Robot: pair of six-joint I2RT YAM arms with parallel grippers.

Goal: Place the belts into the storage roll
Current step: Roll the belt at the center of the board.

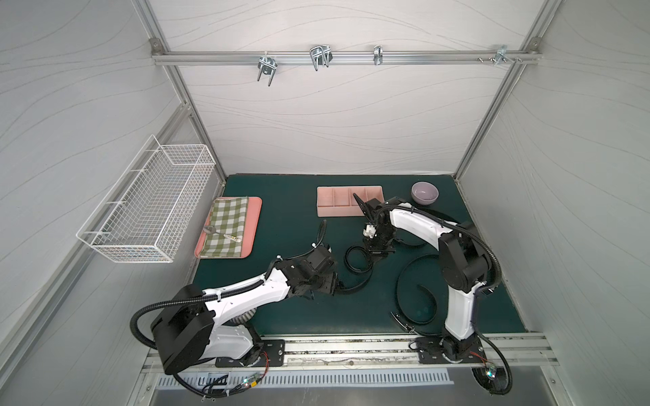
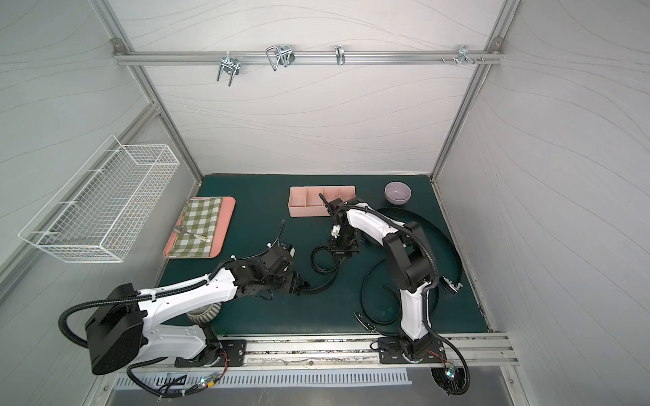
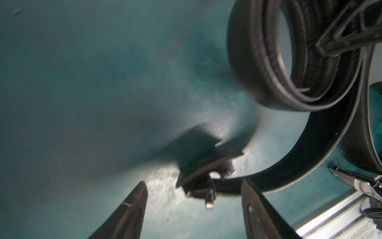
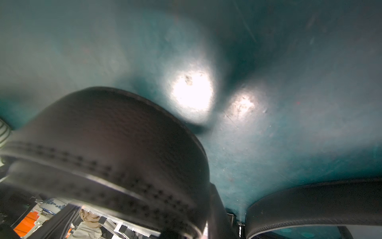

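Three belts [image 1: 431, 298] lie outside the one storage roll [image 1: 334, 207], two on its near side and one off to its right. Before its left end, the left gripper [image 3: 194, 183], jaws well apart, straddles a buckle [image 3: 201, 187] without gripping it. Before its right end, the right gripper [image 1: 370, 258] clamps the coiled belt [image 1: 349, 263]. Rightward curve a hooked belt [image 1: 431, 298] and an arched belt [image 2: 439, 230].

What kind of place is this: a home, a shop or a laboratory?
Probably a laboratory robot cell, not a home: pale panel walls on an aluminium frame, robot arms bolted to a rail beside a green mat, and staged props such as the wire basket and purple bowl.
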